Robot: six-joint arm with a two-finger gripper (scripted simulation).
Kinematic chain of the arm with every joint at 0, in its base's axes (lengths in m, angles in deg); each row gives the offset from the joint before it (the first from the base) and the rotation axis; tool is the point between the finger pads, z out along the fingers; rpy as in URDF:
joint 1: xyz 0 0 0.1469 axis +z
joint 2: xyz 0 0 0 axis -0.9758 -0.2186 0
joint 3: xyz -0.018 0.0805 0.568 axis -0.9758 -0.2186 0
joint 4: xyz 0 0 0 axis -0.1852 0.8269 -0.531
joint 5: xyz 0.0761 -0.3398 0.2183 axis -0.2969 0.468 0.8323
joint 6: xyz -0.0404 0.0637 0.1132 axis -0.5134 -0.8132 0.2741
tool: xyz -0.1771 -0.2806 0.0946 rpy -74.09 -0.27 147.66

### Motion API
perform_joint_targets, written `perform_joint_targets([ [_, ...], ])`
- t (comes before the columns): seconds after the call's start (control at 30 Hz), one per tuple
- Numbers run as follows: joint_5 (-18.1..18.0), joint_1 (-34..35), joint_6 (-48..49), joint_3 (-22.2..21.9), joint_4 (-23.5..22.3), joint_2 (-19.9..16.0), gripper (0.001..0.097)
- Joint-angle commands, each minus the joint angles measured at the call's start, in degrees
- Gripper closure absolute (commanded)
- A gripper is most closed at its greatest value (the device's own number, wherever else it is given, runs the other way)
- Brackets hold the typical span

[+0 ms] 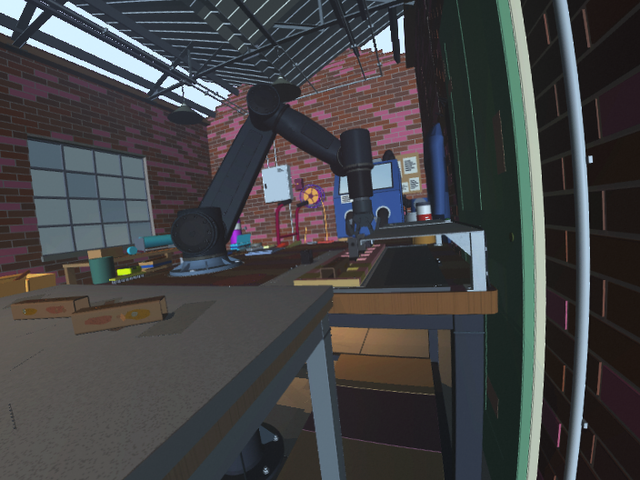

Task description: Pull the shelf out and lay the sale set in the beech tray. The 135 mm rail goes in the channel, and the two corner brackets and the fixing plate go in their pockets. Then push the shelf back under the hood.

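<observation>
The beech tray [338, 269] sits on the pulled-out shelf [408, 268], just outside the metal hood [439, 230]. Its pockets show reddish shapes, too small to tell apart. My gripper [355, 247] points straight down over the far part of the tray, by the hood's front edge. What sits between the fingers is a small part, hidden by them and too small to name. The gripper is closed on that part.
Behind the work stand a blue machine [385, 188] and a brick wall. A grey table [145, 361] fills the foreground, with two cardboard boxes [119, 314] on it. A dark green panel [491, 232] rises on the right. A green cup [102, 269] stands left of the arm's base.
</observation>
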Motion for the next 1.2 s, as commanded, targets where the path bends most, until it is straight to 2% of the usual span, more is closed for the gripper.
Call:
perform_joint_targets([
  [0.0,0.05,0.0,0.0,0.02,0.02,0.02,0.0901],
  [0.77,1.02,0.0,0.0,-0.47,0.01,-0.48,0.0901],
  [1.17,1.02,0.0,0.0,-0.49,0.01,-0.5,0.0661],
])
